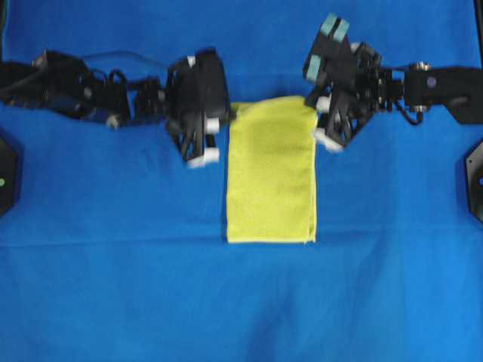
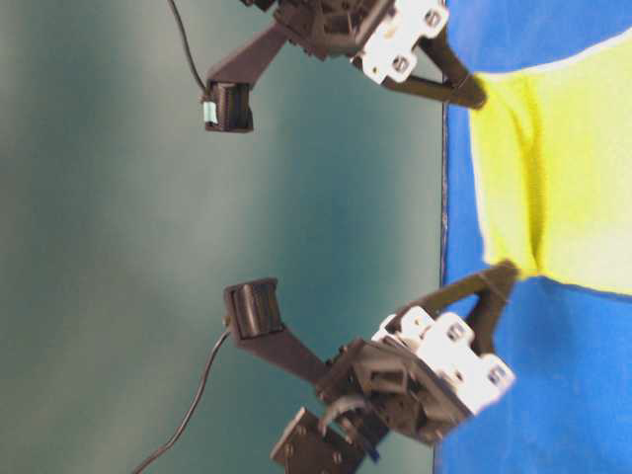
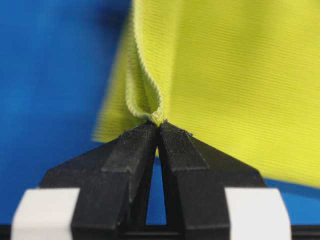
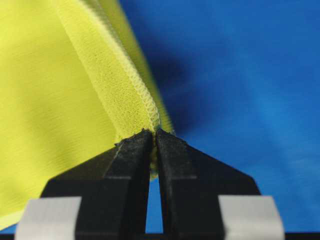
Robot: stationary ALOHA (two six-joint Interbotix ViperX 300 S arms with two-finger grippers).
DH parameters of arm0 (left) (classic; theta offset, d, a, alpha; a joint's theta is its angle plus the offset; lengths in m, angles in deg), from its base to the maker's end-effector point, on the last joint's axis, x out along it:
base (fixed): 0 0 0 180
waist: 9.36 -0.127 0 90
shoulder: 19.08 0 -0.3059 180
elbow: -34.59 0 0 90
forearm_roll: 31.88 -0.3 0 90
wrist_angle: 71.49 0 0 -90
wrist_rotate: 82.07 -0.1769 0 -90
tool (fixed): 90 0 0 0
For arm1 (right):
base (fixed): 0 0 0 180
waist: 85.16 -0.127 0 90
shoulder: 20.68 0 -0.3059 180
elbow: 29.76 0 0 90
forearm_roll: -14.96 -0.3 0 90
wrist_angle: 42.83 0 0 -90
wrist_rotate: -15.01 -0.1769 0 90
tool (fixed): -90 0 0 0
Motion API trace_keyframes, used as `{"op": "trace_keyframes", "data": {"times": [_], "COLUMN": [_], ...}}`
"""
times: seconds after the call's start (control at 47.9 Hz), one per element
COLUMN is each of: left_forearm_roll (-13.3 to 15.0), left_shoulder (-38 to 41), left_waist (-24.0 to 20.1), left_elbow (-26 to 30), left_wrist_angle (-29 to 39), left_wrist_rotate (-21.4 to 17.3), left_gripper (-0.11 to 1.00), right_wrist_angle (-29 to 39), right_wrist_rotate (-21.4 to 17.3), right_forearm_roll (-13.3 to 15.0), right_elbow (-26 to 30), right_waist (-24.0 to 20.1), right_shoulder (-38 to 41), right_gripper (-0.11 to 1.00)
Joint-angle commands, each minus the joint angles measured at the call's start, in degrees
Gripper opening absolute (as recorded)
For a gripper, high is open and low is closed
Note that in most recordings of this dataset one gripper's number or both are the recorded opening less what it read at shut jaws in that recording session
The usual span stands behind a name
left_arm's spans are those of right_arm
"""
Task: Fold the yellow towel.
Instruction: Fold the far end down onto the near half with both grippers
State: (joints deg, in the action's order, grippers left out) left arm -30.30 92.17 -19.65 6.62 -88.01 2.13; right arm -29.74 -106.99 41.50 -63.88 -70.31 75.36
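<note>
Overhead exterior view: the yellow towel [image 1: 272, 172] lies as a tall rectangle on the blue cloth [image 1: 113, 286], its long axis going from the far edge toward the near edge. The left gripper [image 1: 223, 119] holds the far left corner and the right gripper [image 1: 320, 105] the far right corner.

Table-level exterior view: both far corners seem lifted a little off the cloth, though the angle makes this hard to judge.

Left wrist view: the jaws are pressed together on a small loop of hem.

Right wrist view: the jaws pinch the stitched hem firmly.

To do this fold well, I think both arms should rise together, keep the far edge stretched, and carry it evenly to the near edge, so the corners meet.
</note>
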Motion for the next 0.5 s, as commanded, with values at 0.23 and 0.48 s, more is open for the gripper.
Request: {"op": "trace_keyframes", "data": {"times": [0.23, 0.48], "left_forearm_roll": [-0.1, -0.2], "left_shoulder": [-3.3, -2.3], "left_waist": [11.7, 17.6], "left_elbow": [1.1, 2.7], "left_wrist_angle": [6.0, 9.5], "left_wrist_rotate": [2.8, 4.6], "left_gripper": [0.04, 0.04], "right_wrist_angle": [1.3, 1.2], "right_wrist_rotate": [-0.1, -0.2], "right_forearm_roll": [-6.5, -10.6], "right_elbow": [-1.3, -1.7], "right_waist": [-12.8, -19.2], "right_shoulder": [-1.8, -1.8], "right_gripper": [0.05, 0.05]}}
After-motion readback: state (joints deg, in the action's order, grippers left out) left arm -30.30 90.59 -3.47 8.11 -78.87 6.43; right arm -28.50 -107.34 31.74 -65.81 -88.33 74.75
